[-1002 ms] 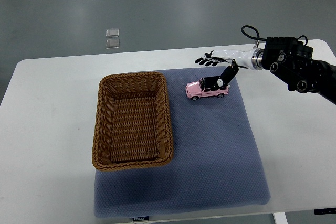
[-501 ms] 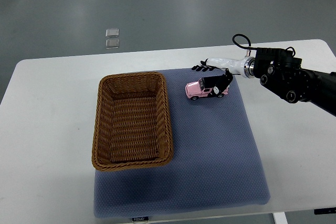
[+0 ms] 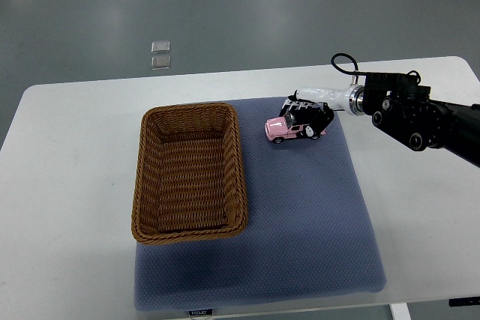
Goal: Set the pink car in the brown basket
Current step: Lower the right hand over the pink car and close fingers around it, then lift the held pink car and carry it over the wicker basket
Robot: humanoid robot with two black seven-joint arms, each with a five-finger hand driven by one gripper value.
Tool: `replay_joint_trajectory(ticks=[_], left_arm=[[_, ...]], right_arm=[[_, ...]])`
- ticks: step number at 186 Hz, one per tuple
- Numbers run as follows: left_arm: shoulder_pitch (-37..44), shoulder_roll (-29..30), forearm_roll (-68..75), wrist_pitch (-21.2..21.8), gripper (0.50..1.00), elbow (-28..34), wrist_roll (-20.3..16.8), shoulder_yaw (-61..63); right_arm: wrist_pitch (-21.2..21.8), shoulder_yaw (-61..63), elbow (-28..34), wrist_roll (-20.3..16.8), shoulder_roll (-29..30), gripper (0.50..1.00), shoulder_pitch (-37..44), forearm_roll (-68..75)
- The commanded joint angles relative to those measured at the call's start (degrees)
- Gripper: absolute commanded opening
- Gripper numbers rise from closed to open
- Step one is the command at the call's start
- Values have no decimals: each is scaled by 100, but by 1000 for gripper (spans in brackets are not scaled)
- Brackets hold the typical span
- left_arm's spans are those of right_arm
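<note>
The pink car stands on the blue mat, just to the right of the brown basket and level with the basket's far end. The right hand, reaching in from the right edge, sits over the car's rear half, its black fingers curled down around the body, grasping it. The car's wheels appear to rest on the mat. The basket lies on the mat's left portion, atop the white surface.
</note>
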Motion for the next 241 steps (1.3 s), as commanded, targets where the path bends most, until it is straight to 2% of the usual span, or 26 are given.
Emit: replay_joint_trajectory(ticks=[1,31,71,115,134,178,241], left_arm=[[-1,0,0,-1,1000,0,0,-1],[-1,0,0,-1,1000,0,0,-1],[-1,0,0,-1,1000,0,0,-1],[-1,0,0,-1,1000,0,0,-1],[8,0,0,7,1000,0,0,-1],[8,0,0,-1,1000,0,0,-1],[8,0,0,-1,1000,0,0,-1]], right_arm=[[1,-10,-1,6,-3,601,0,0],[2,8,8,94,-11,500,53,0],[10,131,8,182,-108,500,220,105],[54,307,123,446,-205,500,431,211],[98,307,439,656,-170,500,527,211],[151,307,1335,692,-99,500,853,193],[160,236,1397,692,938,500,1028,175]])
